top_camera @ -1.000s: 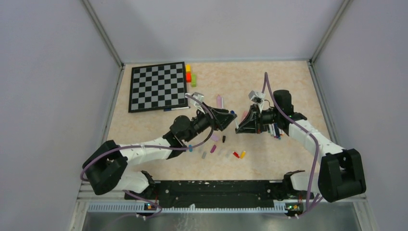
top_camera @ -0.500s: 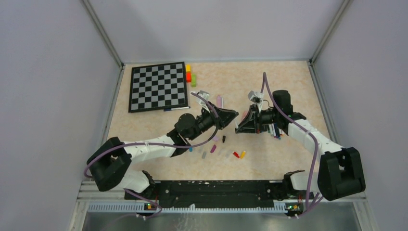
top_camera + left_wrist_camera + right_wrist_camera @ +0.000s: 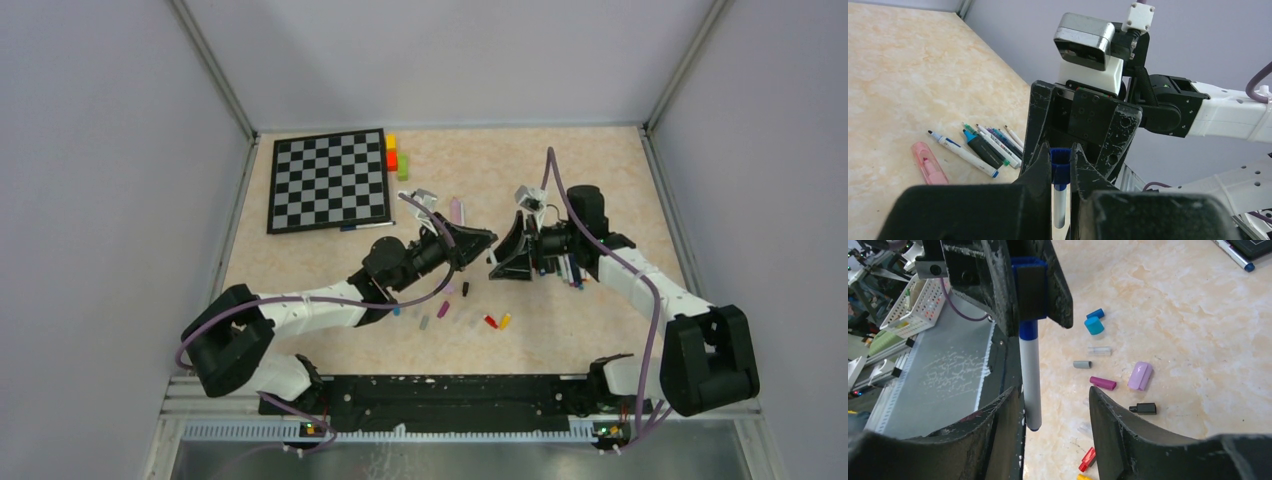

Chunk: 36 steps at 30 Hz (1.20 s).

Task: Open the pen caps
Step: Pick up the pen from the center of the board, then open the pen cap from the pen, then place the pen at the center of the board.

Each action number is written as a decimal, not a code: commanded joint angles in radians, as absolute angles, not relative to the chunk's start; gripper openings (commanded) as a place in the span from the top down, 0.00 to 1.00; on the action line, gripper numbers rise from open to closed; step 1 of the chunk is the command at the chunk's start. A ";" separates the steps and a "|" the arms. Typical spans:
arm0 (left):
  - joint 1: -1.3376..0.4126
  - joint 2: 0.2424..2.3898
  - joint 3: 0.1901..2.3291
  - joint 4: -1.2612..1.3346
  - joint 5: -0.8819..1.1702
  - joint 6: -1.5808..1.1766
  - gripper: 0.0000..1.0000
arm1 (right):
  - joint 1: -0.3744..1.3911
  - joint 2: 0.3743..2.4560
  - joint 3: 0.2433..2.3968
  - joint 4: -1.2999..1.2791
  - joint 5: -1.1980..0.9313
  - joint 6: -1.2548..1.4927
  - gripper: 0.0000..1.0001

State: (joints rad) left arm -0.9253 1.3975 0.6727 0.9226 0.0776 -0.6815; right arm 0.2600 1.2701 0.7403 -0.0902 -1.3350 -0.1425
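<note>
The two arms meet tip to tip above the middle of the table. The left gripper is clenched on the blue cap of a white-barrelled marker, with both fingers pressed against the cap's sides. The cap sits on the marker. The barrel runs out from it, clear of the table, into the space between the right gripper's fingers. The right gripper is released and its fingers stand spread. One finger is just beside the barrel, and it cannot be told whether it touches. The other finger is well apart from the barrel.

Loose pen caps lie scattered on the table near the grippers, on the side of the arm bases. They are a turquoise cap, a clear cap, a grey cap, a magenta cap, a lilac cap, a black cap and a red cap.

By the right arm a bundle of thin markers lies side by side, with a pink highlighter near it. A chessboard lies at the far left of the table. A blue-tipped pen lies along its near edge, and yellow, red and green blocks stand in a row at its far right corner
</note>
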 commanded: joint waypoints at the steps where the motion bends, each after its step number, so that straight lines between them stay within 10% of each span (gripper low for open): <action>1: -0.930 1.398 0.668 1.004 0.116 -0.672 1.00 | 0.271 1.246 0.746 0.070 -1.359 -0.019 0.48; 9: -0.930 1.422 0.676 1.015 0.128 -0.659 1.00 | 0.270 1.243 0.717 0.257 -1.336 0.196 0.54; 13: -0.928 1.430 0.693 1.019 0.113 -0.644 1.00 | 0.271 1.249 0.710 0.288 -1.375 0.215 1.00; 28: -0.660 1.259 0.942 0.923 -0.039 -0.613 1.00 | 0.311 1.350 0.713 0.143 -1.353 0.079 1.00; 36: -0.643 1.141 0.796 0.705 0.105 -0.758 1.00 | 0.266 1.381 0.856 -0.203 -0.856 -0.220 1.00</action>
